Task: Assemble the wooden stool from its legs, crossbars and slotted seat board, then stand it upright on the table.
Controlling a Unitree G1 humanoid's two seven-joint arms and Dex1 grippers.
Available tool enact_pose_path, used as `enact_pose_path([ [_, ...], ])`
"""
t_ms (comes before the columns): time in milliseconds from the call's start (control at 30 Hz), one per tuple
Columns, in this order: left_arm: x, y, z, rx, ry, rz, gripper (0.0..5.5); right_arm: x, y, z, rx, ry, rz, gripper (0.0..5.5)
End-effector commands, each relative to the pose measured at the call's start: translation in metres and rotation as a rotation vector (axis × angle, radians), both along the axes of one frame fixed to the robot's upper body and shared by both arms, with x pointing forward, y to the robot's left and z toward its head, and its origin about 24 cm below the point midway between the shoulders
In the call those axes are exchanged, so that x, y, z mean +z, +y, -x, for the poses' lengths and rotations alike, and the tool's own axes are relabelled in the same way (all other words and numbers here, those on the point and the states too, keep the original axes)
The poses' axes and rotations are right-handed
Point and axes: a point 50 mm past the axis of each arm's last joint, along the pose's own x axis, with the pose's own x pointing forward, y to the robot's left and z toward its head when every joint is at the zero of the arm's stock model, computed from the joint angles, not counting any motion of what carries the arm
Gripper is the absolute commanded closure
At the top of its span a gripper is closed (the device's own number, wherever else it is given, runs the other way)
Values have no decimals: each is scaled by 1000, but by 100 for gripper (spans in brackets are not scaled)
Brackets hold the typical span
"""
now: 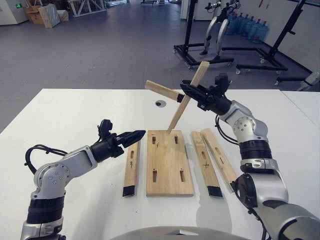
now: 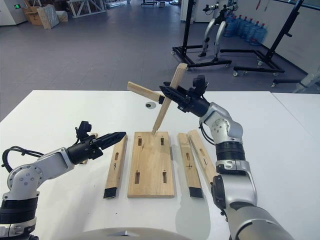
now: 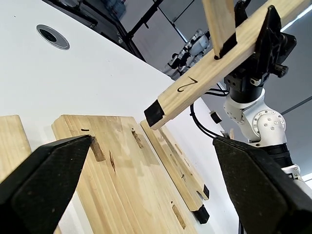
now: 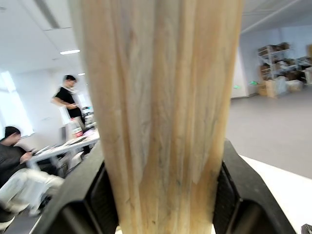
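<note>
Bare table (image 1: 70, 115) lies open across the left and upper left of the frame. At centre the seat board (image 1: 169, 162), one leg (image 1: 132, 170) close on its left and two legs (image 1: 205, 160) on its right leave only narrow gaps. Above the board's upper end, the tilted leg (image 1: 178, 116) and crossbar (image 1: 162, 90) in the right gripper (image 1: 191, 94) bar the way.

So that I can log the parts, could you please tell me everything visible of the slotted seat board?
The seat board is a pale rectangular wooden panel with visible grain, lying flat on the white table. Four short slots are cut in it, two near each end. One marked leg lies alongside on its left, two legs on its right, none clearly touching. A raised leg hangs with its lower end by the far edge; contact cannot be told.
</note>
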Motion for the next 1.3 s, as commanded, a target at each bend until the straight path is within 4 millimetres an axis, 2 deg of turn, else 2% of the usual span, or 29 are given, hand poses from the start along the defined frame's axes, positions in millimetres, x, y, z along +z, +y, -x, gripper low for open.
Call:
enact_pose_path([
  [33, -3, 0, 2, -6, 7, -11, 94, 16, -3, -6, 103, -169, 60, 343],
  [233, -3, -3, 3, -26, 8, -7, 94, 18, -5, -14, 182, -270, 71, 343],
  [433, -3, -5, 6, -54, 14, -6, 94, -5, -11, -11, 193, -216, 119, 343],
  [667, -5, -8, 7, -54, 25, -7, 94, -19, -17, -6, 191, -186, 174, 343],
  [900, -5, -8, 8, -67, 28, -11, 94, -34, -9, -5, 195, -152, 165, 343],
  [1133, -7, -10, 10, -69, 34, -8, 94, -35, -6, -6, 207, -146, 170, 343],
  [1233, -8, -10, 10, -72, 36, -10, 94, -42, -3, -3, 230, -142, 216, 343],
  [1300, -8, -11, 11, -72, 37, -10, 94, -54, 4, 2, 264, -140, 277, 343],
])
